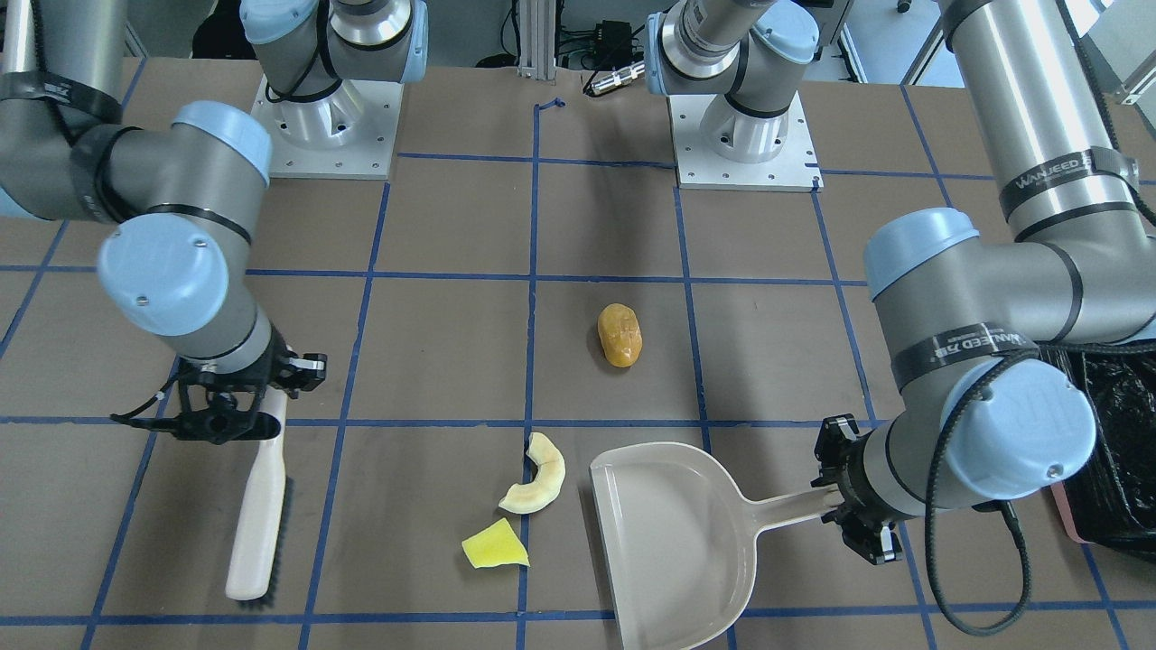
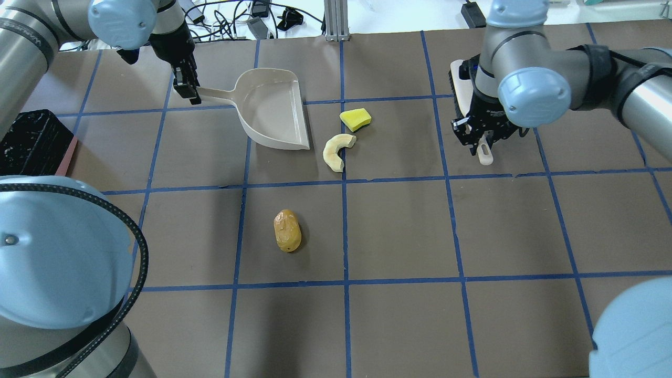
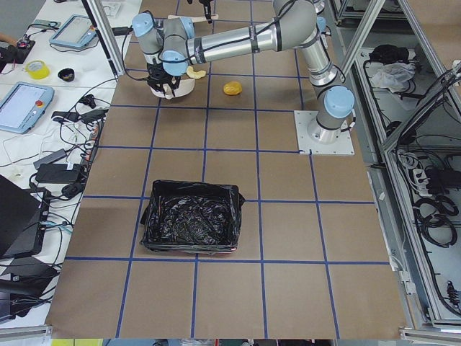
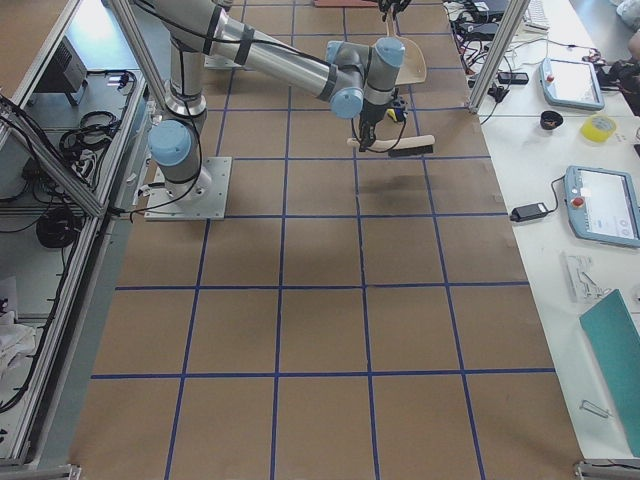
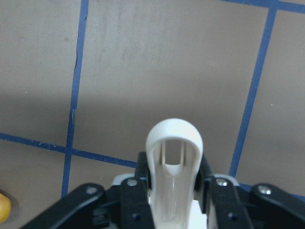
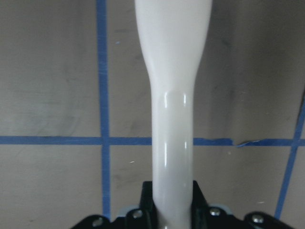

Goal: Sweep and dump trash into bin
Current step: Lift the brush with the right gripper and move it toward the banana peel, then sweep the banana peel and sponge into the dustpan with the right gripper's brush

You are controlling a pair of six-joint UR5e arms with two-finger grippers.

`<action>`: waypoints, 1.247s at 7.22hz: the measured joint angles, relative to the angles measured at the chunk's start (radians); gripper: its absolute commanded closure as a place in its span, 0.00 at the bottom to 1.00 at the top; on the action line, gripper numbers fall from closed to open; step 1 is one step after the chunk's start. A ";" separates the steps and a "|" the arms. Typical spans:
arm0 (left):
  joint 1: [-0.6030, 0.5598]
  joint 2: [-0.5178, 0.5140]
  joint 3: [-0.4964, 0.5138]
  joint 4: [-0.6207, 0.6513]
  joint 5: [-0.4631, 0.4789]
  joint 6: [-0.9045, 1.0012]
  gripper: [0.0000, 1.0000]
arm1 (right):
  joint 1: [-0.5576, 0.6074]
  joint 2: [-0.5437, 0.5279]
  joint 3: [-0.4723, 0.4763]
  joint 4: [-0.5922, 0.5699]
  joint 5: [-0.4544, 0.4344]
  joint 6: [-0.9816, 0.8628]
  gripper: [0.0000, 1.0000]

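Three trash pieces lie on the table: an orange-yellow lump (image 1: 619, 335) (image 2: 287, 230), a pale curved rind (image 1: 540, 476) (image 2: 336, 151) and a yellow sponge wedge (image 1: 494, 545) (image 2: 355, 119). My left gripper (image 1: 853, 506) (image 2: 186, 89) is shut on the handle (image 5: 174, 157) of the beige dustpan (image 1: 673, 542) (image 2: 273, 110), whose mouth faces the rind and sponge. My right gripper (image 1: 244, 411) (image 2: 480, 139) is shut on the handle (image 6: 174, 119) of the beige hand brush (image 1: 257, 515) (image 2: 461, 86), on the other side of the trash. The black-lined bin (image 1: 1106, 433) (image 2: 31, 142) (image 3: 191, 220) stands beyond the left arm.
The brown table (image 2: 399, 231) carries a blue tape grid. Both arm bases (image 1: 330, 126) (image 1: 745, 135) are bolted on at the robot's side. Cables and equipment (image 2: 252, 21) lie past the far edge. A bench with tablets (image 4: 605, 205) runs along the far edge.
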 measured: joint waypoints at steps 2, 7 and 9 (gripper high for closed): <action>-0.029 0.008 -0.010 -0.012 0.029 0.006 1.00 | 0.089 0.010 -0.006 0.021 0.049 0.108 0.94; -0.061 0.029 -0.147 0.006 0.035 0.090 1.00 | 0.207 0.047 0.002 0.030 0.098 0.278 0.94; -0.061 0.031 -0.146 0.061 0.024 0.079 1.00 | 0.249 0.065 -0.001 0.020 0.155 0.352 0.94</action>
